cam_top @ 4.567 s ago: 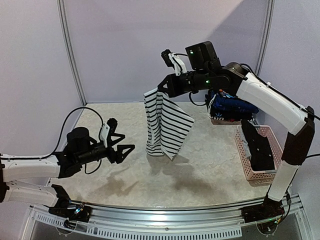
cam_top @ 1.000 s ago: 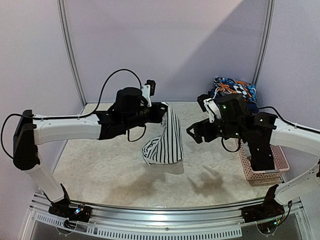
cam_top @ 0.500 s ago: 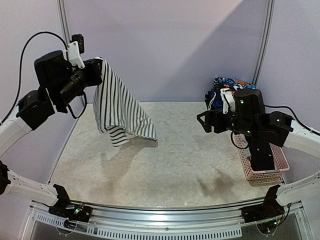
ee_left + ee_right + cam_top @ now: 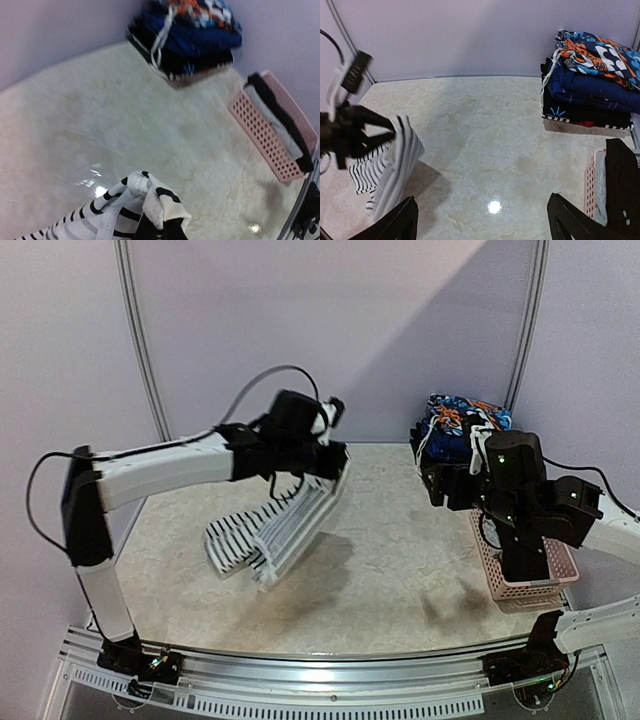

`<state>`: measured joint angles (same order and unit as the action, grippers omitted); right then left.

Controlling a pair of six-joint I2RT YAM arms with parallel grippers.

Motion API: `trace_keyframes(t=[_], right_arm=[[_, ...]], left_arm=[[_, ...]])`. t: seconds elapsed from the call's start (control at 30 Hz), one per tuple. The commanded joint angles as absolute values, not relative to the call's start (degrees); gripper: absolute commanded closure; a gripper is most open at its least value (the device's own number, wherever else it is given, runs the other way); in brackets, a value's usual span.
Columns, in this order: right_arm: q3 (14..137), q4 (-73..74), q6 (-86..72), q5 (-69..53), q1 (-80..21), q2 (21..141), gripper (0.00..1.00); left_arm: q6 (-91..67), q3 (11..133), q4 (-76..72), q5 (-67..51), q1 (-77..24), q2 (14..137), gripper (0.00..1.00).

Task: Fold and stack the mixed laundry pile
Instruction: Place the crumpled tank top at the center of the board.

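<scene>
My left gripper (image 4: 337, 468) is shut on one corner of the black-and-white striped garment (image 4: 272, 532). The cloth slopes down and to the left from it, its lower end clear of the table top. In the left wrist view the striped garment (image 4: 127, 210) bunches over the fingertips and hides them. My right gripper (image 4: 438, 486) hangs open with nothing between its fingers, right of centre above the table. Its fingers (image 4: 396, 225) frame bare table, with the striped garment (image 4: 390, 167) at the left. A black garment (image 4: 522, 545) and a grey garment (image 4: 281, 134) lie in the pink basket (image 4: 492, 570).
A stack of folded clothes (image 4: 462, 428), blue and patterned on top, stands at the back right corner. It shows again as the stack (image 4: 592, 82) in the right wrist view. The pink basket sits along the right edge. Walls close off the back and sides.
The left arm has swung the striped garment from high at the far left down towards the table's centre. The right gripper stayed open and drew slightly back to the right.
</scene>
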<state>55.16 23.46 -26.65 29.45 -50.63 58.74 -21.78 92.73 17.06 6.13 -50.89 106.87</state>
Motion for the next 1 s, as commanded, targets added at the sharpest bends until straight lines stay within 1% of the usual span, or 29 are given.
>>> trace_keyframes(t=[0.0,0.13,0.27,0.33,0.43,0.5,0.6,0.67,0.83,0.97], right_arm=[[52.39,25.06,-28.85,34.03,-50.97,57.2,0.1],[52.22,24.74,-28.15,33.83,-50.97,58.41,0.1],[51.79,22.95,-27.03,32.12,-50.96,59.77,0.1],[51.6,22.33,-26.59,31.51,-50.92,60.55,0.1],[51.11,21.53,-26.39,30.97,-50.9,61.62,0.1],[50.67,20.98,-26.24,30.57,-50.97,61.74,0.1],[49.53,19.76,-26.03,30.65,-50.96,61.24,0.1],[48.5,18.18,-25.57,31.03,-50.97,60.66,0.1],[47.09,13.76,-23.87,32.35,-50.95,60.28,0.1],[46.59,9.69,-22.6,32.64,-50.9,61.47,0.1]], left_arm=[[-28.29,96.58,14.18,-8.93,-52.74,118.69,1.0],[-29.69,99.03,12.54,-11.3,-53.64,124.9,1.0],[-29.03,98.08,11.06,-11.05,-53.96,125.32,1.0],[-28.25,96.9,9.88,-10.91,-53.98,124.73,0.93],[-27.11,93.55,7.13,-12.55,-53.89,122.78,0.76],[-26.7,89.18,4.44,-11.96,-53.93,119.83,0.68],[-26.32,79.46,-2.21,-7.64,-53.89,112.21,0.57],[-25.34,73.78,-4.07,-5.05,-53.88,107.56,0.51],[-22.18,64.06,-3.43,0.91,-53.96,97.6,0.36],[-19.91,57.79,0.78,8.23,-53.96,90.12,0.27]])
